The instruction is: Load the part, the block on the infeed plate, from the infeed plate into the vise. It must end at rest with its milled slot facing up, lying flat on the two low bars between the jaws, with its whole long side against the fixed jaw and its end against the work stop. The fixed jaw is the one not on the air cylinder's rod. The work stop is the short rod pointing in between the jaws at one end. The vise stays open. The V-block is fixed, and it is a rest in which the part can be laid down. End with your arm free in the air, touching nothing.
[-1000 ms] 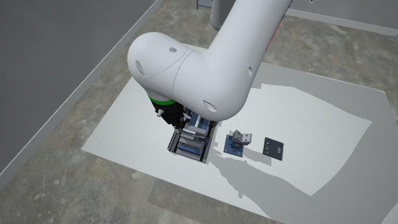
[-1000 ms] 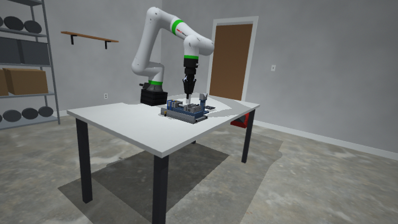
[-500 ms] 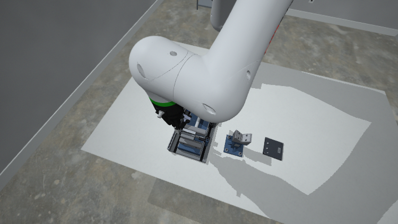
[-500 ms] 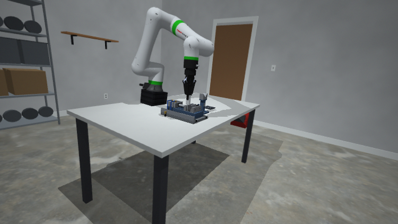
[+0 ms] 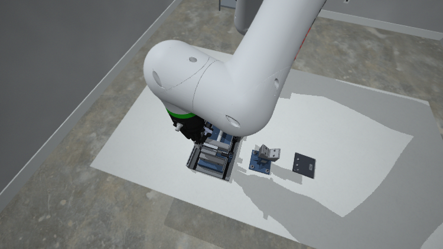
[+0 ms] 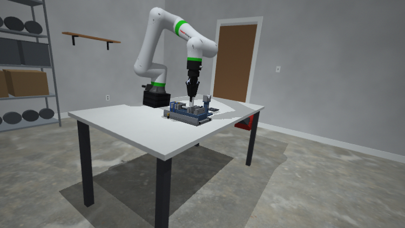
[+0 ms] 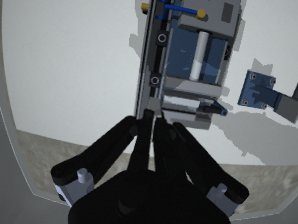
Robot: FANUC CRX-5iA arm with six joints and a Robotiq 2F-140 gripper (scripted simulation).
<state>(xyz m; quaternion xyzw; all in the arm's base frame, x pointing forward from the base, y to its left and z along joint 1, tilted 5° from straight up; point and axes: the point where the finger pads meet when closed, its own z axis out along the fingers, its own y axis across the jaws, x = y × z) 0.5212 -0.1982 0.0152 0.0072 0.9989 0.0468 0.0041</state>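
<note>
Pale grey, the part (image 5: 212,147) appears to lie inside the vise (image 5: 190,160), between the jaws. The infeed plate (image 5: 304,164) carries no block and the V-block (image 5: 269,152) looks unloaded. You cannot confirm from these views that the slot faces up, or that the long side and end are seated; the block is too small, and the arm partly hides it from above.

I judge the step in hand to be seating, not carrying. The hand (image 7: 148,123) has its fingers pressed together on nothing, and its tip is low at one end of the vise, just beside the outer rail. That looks like a closed-finger push.

Your next move calls for a short, gentle nudge that slides the block against the fixed jaw and the work stop without tipping it off the low bars. After that, lift straight up so nothing is touched.

The arm (image 5: 235,86) reaches over the white surface (image 5: 139,139) with its wrist pointing straight down, and the elbow blocks much of the top view.
</note>
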